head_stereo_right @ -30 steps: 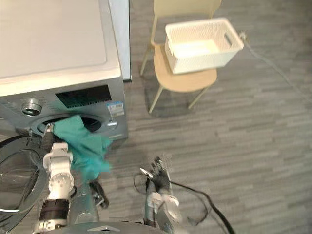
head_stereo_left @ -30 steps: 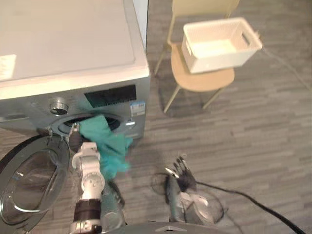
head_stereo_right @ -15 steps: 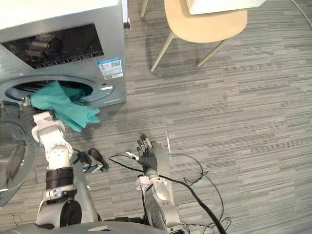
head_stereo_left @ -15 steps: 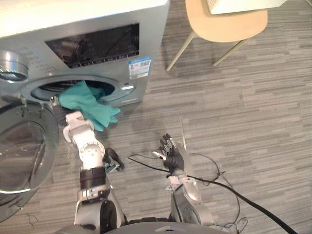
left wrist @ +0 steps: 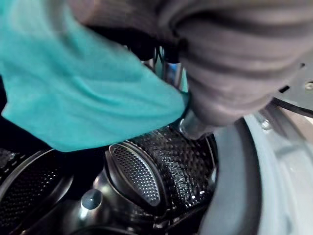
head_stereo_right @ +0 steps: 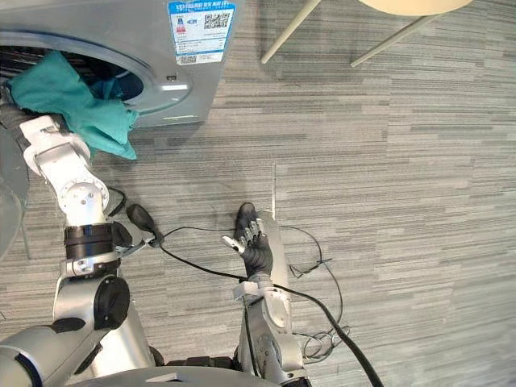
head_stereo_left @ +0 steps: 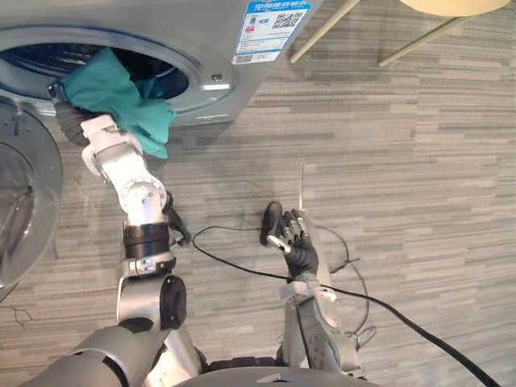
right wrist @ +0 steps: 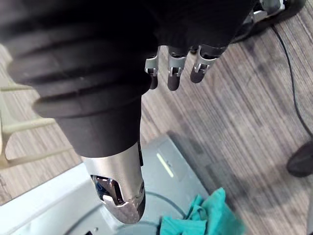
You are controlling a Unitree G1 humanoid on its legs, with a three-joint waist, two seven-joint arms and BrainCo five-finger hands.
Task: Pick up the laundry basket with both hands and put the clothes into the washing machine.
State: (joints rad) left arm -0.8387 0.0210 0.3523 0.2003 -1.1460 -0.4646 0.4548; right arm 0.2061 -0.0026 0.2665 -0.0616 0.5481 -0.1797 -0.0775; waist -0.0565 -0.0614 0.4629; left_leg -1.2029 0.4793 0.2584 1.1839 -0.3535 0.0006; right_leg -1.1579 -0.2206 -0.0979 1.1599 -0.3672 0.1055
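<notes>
One teal cloth [head_stereo_left: 113, 97] hides left robot hand [head_stereo_left: 71, 125], grip unclear; right robot hand [head_stereo_left: 297, 246] relaxed open.

1. The teal cloth [head_stereo_left: 113, 97] drapes over the lower rim of the drum opening [head_stereo_left: 32, 60], blocking the middle; dark gaps show either side of it.
2. Inside, we see the drum [left wrist: 186, 171] bare beneath the cloth, one perforated paddle [left wrist: 134, 174] raised.
3. The open door [head_stereo_left: 22, 201] walls our left.
4. Open floor [head_stereo_left: 419, 177] surrounds our right hand [head_stereo_left: 292, 242]; chair legs [head_stereo_left: 322, 31] stand well apart.
</notes>
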